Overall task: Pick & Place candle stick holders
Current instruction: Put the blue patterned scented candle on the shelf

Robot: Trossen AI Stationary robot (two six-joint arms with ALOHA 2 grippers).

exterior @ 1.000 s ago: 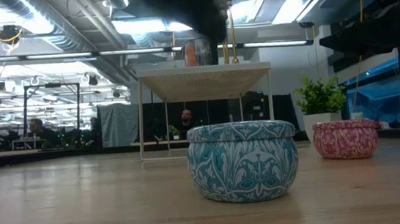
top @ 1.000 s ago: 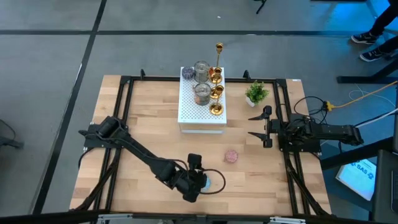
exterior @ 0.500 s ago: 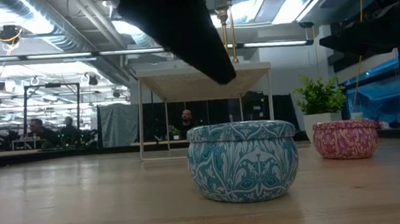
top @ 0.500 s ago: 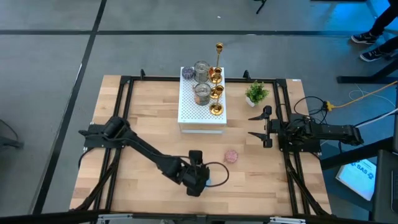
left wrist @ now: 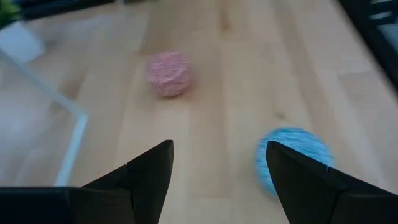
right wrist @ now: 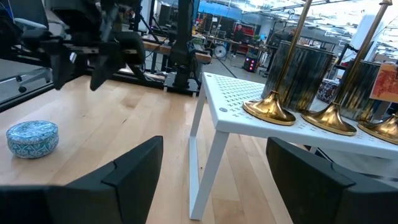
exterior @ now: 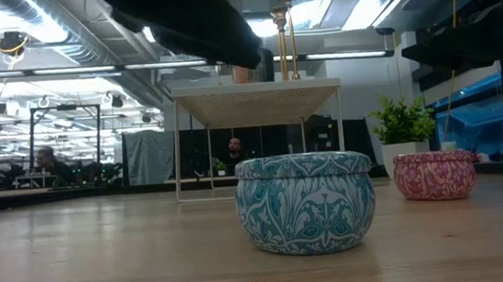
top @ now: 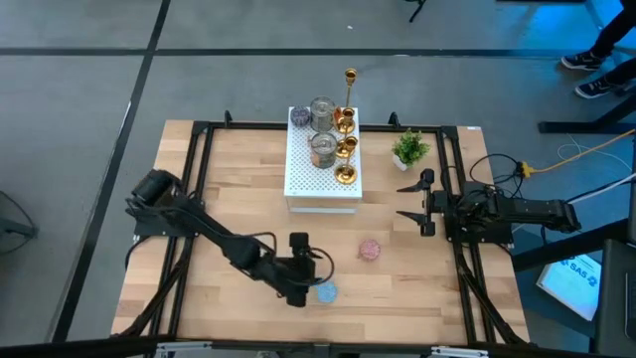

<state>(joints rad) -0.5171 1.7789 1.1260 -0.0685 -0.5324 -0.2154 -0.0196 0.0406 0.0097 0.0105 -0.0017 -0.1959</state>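
Several shiny gold holders [top: 344,139], one tall and thin [top: 350,85], and silvery cups [top: 322,129] stand on the white perforated box [top: 323,189] at the table's far middle. They also show in the right wrist view [right wrist: 270,109]. A blue patterned round tin [top: 325,292] and a pink one [top: 370,249] rest on their bases on the table. My left gripper [top: 310,273] is open and empty above the table, just left of the blue tin [left wrist: 295,155]. My right gripper [top: 407,201] is open and empty at the table's right side.
A small green potted plant [top: 409,149] stands right of the white box. A black frame [top: 199,134] runs round the table. Bare wood lies between the box and the tins. People show in the room beyond the table [exterior: 234,150].
My left gripper has drawn back from over the blue tin toward the table's left edge, and the arm has swung with it. The tin now shows uncovered in the high view. It stays where it was on the table.
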